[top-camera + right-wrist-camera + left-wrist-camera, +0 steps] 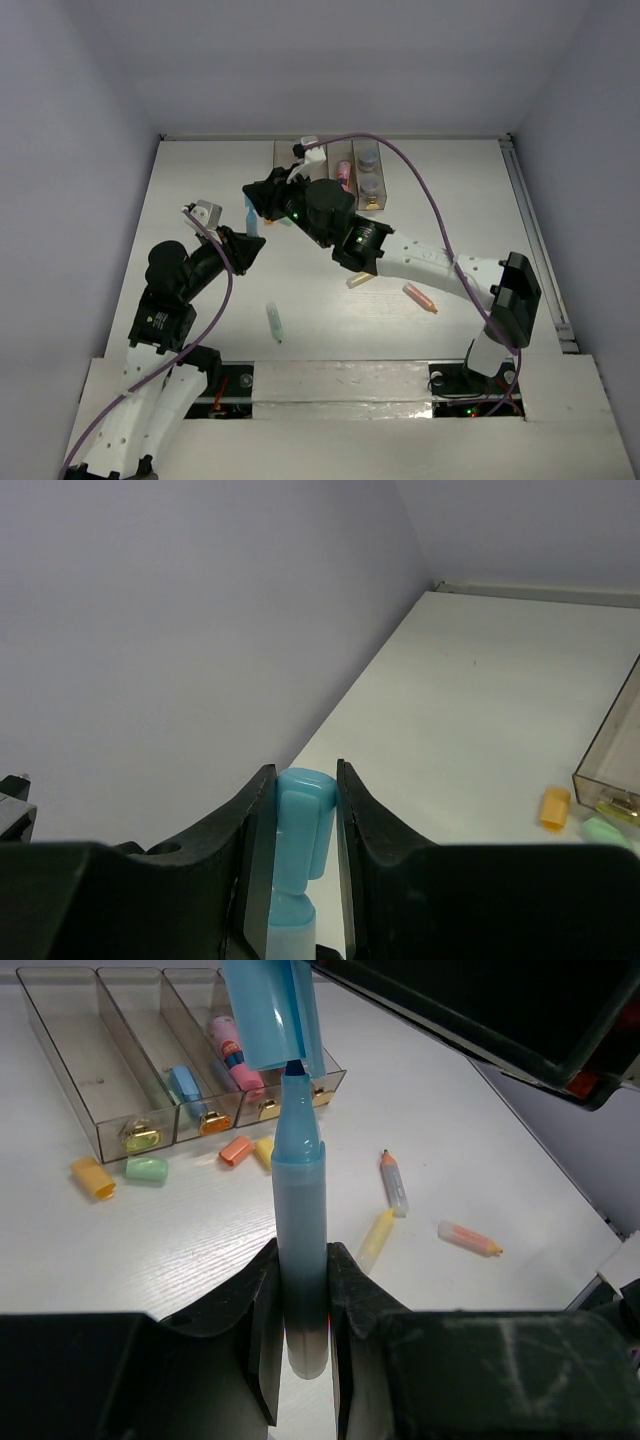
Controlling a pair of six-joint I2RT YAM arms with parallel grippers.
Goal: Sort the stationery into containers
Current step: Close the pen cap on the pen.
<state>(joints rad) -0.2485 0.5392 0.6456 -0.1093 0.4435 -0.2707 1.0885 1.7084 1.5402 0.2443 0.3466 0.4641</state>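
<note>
Stationery: light-blue marker body (298, 1210), upright with nib up, above the white counter (150, 1250), on the near side of the bins.
Left jaws: clamped on the lower barrel of that marker.
Right jaws: clamped on a light-blue marker cap (300, 820), open end down.
Cap vs marker: cap mouth right at the dark nib, barrel shoulder exposed.
Containers: row of four clear brown-tinted rectangular bins (60, 1060), joined side by side at the far end of the counter.
Bin contents: blue stick (185, 1085) in the second bin from left, pink stick (232, 1050) in the third, round grey-blue pieces (369, 157) in the right-end bin.
Loose by bins: orange-yellow cap (92, 1177), green cap (146, 1169), orange cap (236, 1149) and yellow cap (263, 1150), just in front of the bin ends.
Loose mid-counter: grey stick with orange end (394, 1182), yellow stick (376, 1238), peach stick (468, 1238). Green stick (274, 322) lies nearer the arm bases.
</note>
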